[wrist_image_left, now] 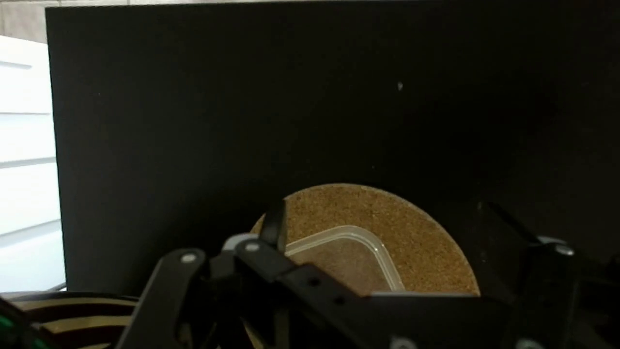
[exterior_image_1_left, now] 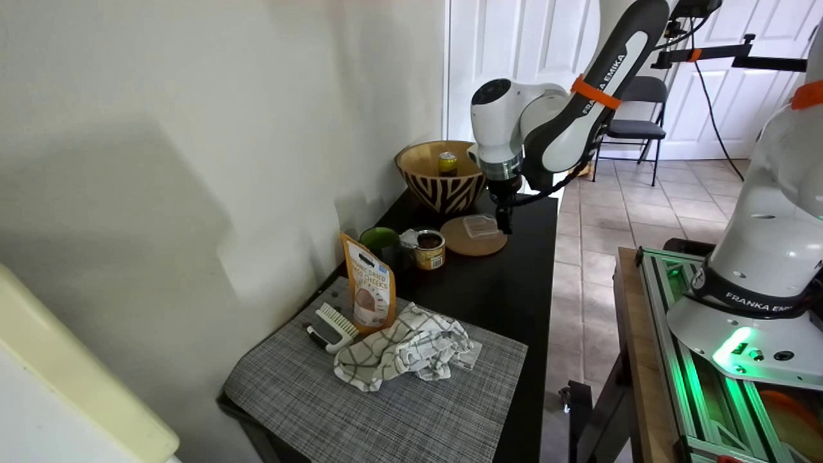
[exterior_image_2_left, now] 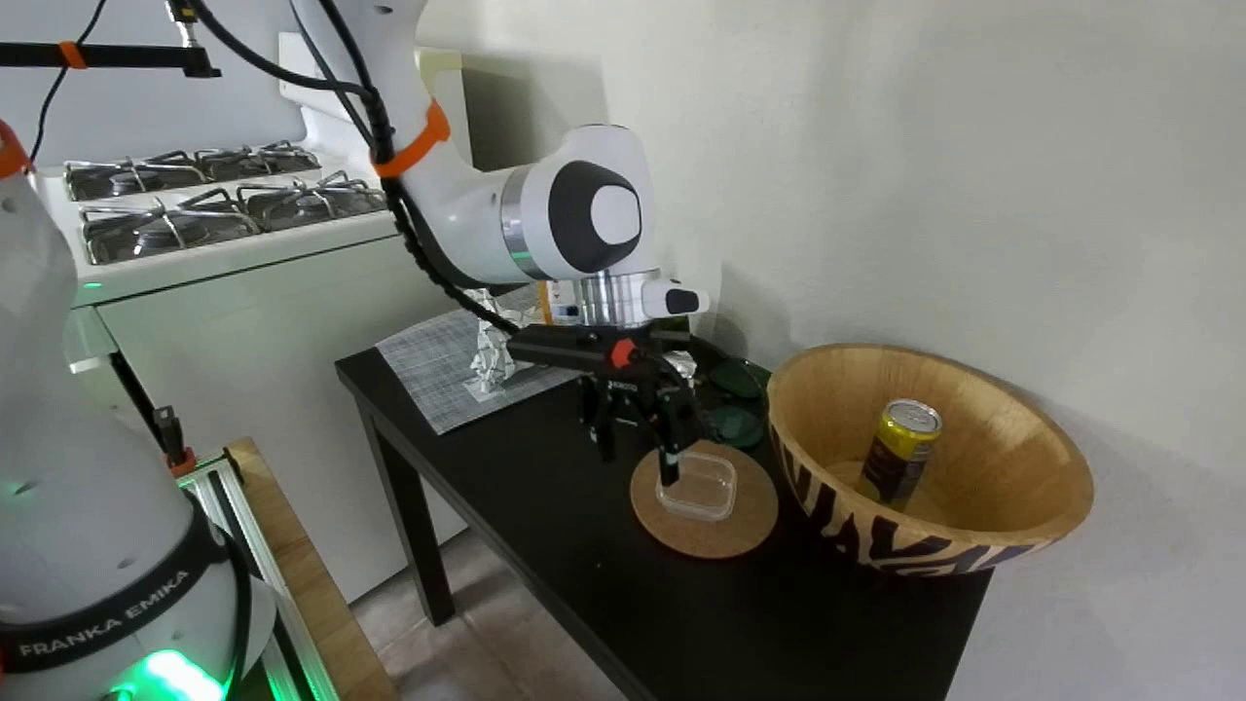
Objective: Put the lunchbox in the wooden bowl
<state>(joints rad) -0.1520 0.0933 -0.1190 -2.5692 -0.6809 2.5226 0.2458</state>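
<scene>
The lunchbox, a small clear plastic container (exterior_image_2_left: 715, 490), lies on a flat round cork disc (exterior_image_2_left: 740, 537). It also shows in an exterior view (exterior_image_1_left: 481, 226) and partly in the wrist view (wrist_image_left: 346, 264), where the gripper hides its lower part. The wooden bowl (exterior_image_2_left: 837, 414), tan with dark zigzag stripes, stands beside the disc and shows in an exterior view (exterior_image_1_left: 443, 191); a striped bit is in the wrist view (wrist_image_left: 87, 315). My gripper (exterior_image_2_left: 638, 464) is open and empty above the disc, one finger over the lunchbox's edge. Its fingers are spread wide in the wrist view (wrist_image_left: 382, 213).
A yellow and brown can (exterior_image_2_left: 900, 453) stands in the bowl. An opened tin (exterior_image_1_left: 429, 249) and a green mug (exterior_image_1_left: 380, 241) are beside the disc. A pouch (exterior_image_1_left: 373, 289), brush (exterior_image_1_left: 333, 329) and checked cloth (exterior_image_1_left: 408, 347) are on a grey mat (exterior_image_1_left: 411, 418). A wall runs behind.
</scene>
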